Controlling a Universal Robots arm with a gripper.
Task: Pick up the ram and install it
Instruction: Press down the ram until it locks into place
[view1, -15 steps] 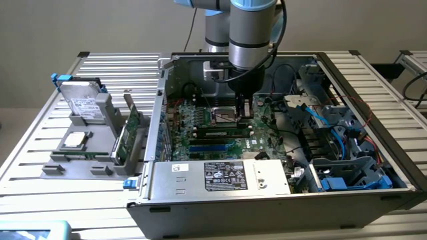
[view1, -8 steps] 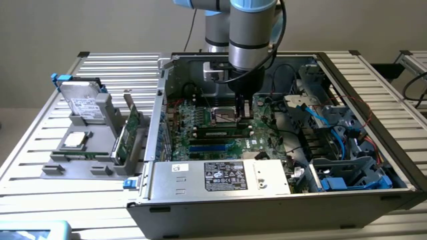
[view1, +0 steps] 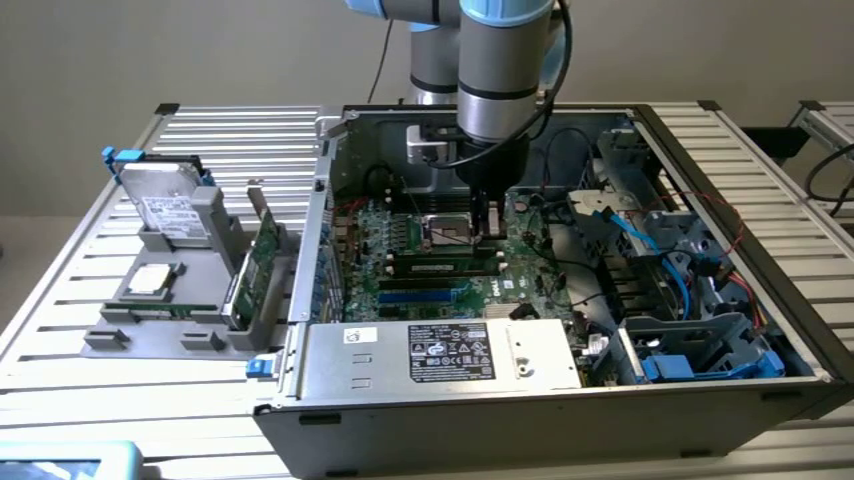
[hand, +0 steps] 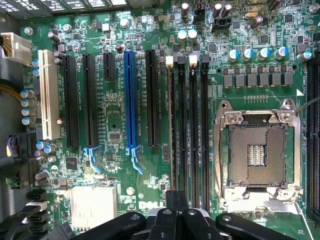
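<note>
Black gripper (view1: 489, 222) is down inside the open grey PC case (view1: 534, 420), just above the green motherboard (hand: 115, 115) by the silver CPU socket (hand: 257, 150) and long black memory slots (hand: 187, 130). Fingers are closed and nothing's held. Thin green RAM stick (view1: 441, 267) sits across the board, just below gripper in exterior view.

Silver arm (view1: 501, 60) with light-blue joint caps, black cable, black end effector (view1: 489, 215).

Green motherboard (hand: 115, 115), blue slot (hand: 130, 100), black memory slots (hand: 192, 130).
</note>
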